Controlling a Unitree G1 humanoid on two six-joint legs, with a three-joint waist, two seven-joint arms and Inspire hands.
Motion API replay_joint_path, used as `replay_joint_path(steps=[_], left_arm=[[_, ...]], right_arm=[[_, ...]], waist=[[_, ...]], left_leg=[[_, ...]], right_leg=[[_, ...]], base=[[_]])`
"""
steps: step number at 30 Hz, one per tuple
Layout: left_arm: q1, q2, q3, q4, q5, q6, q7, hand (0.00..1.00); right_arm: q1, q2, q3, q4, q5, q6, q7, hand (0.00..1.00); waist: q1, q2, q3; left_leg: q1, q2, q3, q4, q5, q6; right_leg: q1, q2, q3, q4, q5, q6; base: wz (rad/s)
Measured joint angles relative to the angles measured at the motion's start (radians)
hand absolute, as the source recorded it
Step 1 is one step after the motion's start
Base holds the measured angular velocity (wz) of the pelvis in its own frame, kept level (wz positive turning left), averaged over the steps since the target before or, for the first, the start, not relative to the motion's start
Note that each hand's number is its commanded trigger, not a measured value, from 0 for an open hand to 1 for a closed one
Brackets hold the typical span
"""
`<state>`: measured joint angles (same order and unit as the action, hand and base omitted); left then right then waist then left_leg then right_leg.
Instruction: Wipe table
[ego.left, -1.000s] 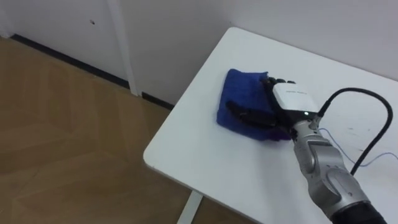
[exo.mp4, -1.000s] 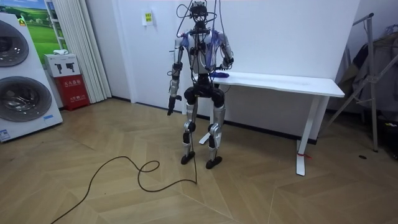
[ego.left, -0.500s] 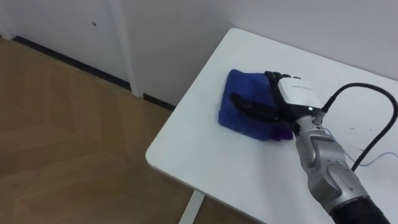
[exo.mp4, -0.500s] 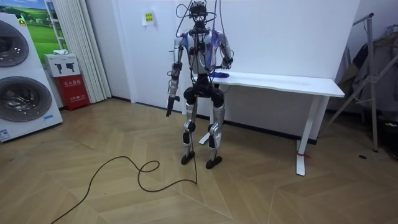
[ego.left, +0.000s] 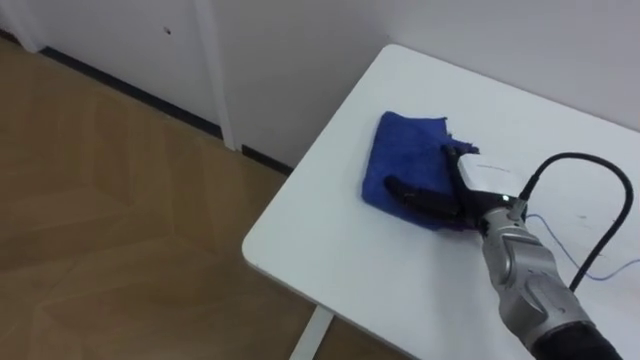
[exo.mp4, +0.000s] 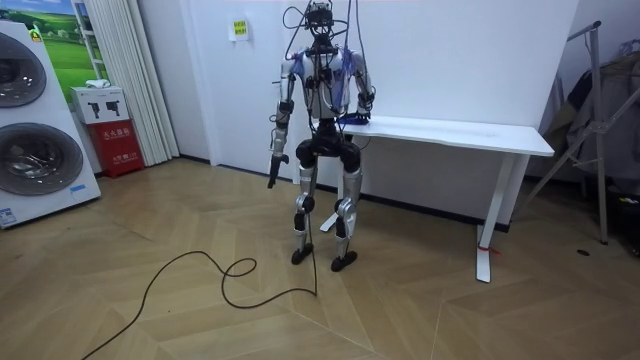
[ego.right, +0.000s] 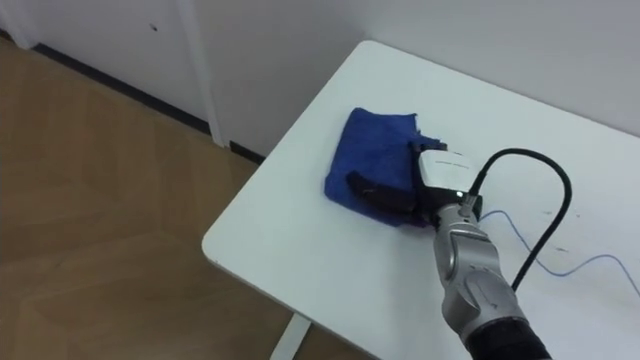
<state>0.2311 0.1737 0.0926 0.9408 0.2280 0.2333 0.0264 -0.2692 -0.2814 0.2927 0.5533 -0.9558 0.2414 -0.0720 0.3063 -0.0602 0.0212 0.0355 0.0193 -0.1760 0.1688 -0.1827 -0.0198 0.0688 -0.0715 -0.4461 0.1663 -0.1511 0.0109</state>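
Left eye view: right robot hand (ego.left: 485, 178) lies flat, uncurled, no grip, pressing rumpled blue terry cloth (ego.left: 400, 150) near white surface (ego.left: 335, 262)'s left edge. Left robot hand (exo.mp4: 272, 165) hangs beside thigh. Risk: w/o grip, cloth could bunch or slip off edge.

Cloth (ego.left: 405, 160): blue fabric, matt, soft napped pile, rumpled at its 1 o'clock edge. Table (ego.left: 340, 260): white top, smooth and hard, faint satin sheen; the floor (ego.left: 120, 200) at its 9 o'clock is wood parquet in herringbone lay, low gloss, and the wall (ego.left: 290, 70) at 11 o'clock is white, matt. Right hand (ego.left: 478, 183), at the cloth's 4 o'clock: black matt fingers, plastic by look, smooth white back plate.
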Motion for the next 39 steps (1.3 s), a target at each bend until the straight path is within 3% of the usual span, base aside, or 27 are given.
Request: replay_joint_path(steps=[5,6,7,8,10,13,18,24,33,39], left_arm=[[-0.006,0.001,0.0,-0.001,0.0,-0.001,0.001,0.0],[-0.007,0.001,0.0,-0.001,0.0,-0.001,0.001,0.0],[-0.007,0.001,0.0,-0.002,0.0,-0.001,0.001,0.0],[-0.005,0.002,0.001,-0.01,0.0,0.001,0.001,0.0],[-0.006,0.004,0.001,-0.018,0.0,0.0,0.001,0.0],[-0.006,0.006,0.0,-0.018,0.0,0.0,0.001,0.0],[-0.003,0.012,0.001,-0.016,0.001,-0.011,0.001,0.0],[0.009,0.02,0.001,-0.016,0.001,-0.021,0.0,0.0],[-0.006,0.019,0.002,-0.019,0.002,-0.042,0.004,0.0],[-0.033,0.018,0.001,-0.087,-0.003,-0.058,0.002,0.0]], right_arm=[[-0.011,0.001,0.001,0.037,0.0,0.0,-0.013,0.0],[-0.011,0.001,0.001,0.039,0.0,0.001,-0.013,0.09],[-0.011,0.001,0.001,0.043,-0.002,0.003,-0.013,0.83],[-0.011,0.001,0.002,0.049,-0.014,0.005,-0.014,1.0],[-0.011,0.001,0.003,0.059,-0.033,0.007,-0.023,1.0],[-0.021,-0.001,0.003,0.061,-0.042,0.013,-0.041,1.0],[-0.05,-0.013,0.001,0.064,-0.034,-0.004,-0.069,1.0],[-0.044,-0.011,0.002,0.06,-0.014,-0.059,-0.117,1.0],[-0.006,-0.011,-0.004,0.003,-0.034,-0.07,-0.125,1.0],[0.002,-0.01,-0.002,-0.025,-0.026,-0.08,-0.085,1.0]], waist=[[0.002,-0.003,-0.0017],[0.002,-0.004,-0.0024],[0.002,-0.005,-0.0032],[0.0,-0.005,-0.0035],[0.0,-0.005,-0.0057],[0.0,0.0,-0.0165],[0.005,-0.006,-0.0186],[0.006,-0.024,-0.0115],[-0.008,-0.027,-0.0125],[-0.025,-0.021,-0.0107]], left_leg=[[-0.011,-0.001,-0.009,0.009,0.0,0.0],[-0.014,-0.002,-0.012,0.011,0.0,0.0],[-0.016,-0.002,-0.014,0.012,0.0,0.0],[-0.017,-0.002,-0.013,0.014,0.0,0.0],[-0.018,-0.002,-0.014,0.015,0.0,-0.001],[-0.013,-0.002,-0.014,0.015,0.0,0.0],[-0.012,-0.002,-0.016,0.006,0.0,-0.001],[-0.011,-0.006,-0.021,0.009,0.0,0.0],[-0.004,-0.007,-0.018,0.001,0.0,0.0],[0.022,-0.006,0.008,-0.003,0.0,0.001]], right_leg=[[-0.002,0.0,-0.007,0.0,-0.002,-0.001],[-0.002,0.0,-0.01,0.0,-0.002,-0.001],[-0.002,0.0,-0.013,0.0,-0.002,-0.001],[-0.002,0.0,-0.016,0.0,-0.002,-0.001],[-0.001,0.0,-0.019,0.0,-0.002,-0.001],[0.003,-0.001,-0.021,0.001,-0.002,-0.001],[0.006,0.0,-0.023,0.001,-0.002,-0.001],[0.011,-0.002,-0.021,-0.003,-0.003,0.001],[0.017,0.0,-0.007,-0.013,-0.004,0.003],[0.022,-0.001,0.023,-0.01,-0.005,0.004]], base=[[0.07],[0.07],[0.06],[0.04],[0.02],[0.0],[0.02],[0.02],[0.01],[-0.09]])
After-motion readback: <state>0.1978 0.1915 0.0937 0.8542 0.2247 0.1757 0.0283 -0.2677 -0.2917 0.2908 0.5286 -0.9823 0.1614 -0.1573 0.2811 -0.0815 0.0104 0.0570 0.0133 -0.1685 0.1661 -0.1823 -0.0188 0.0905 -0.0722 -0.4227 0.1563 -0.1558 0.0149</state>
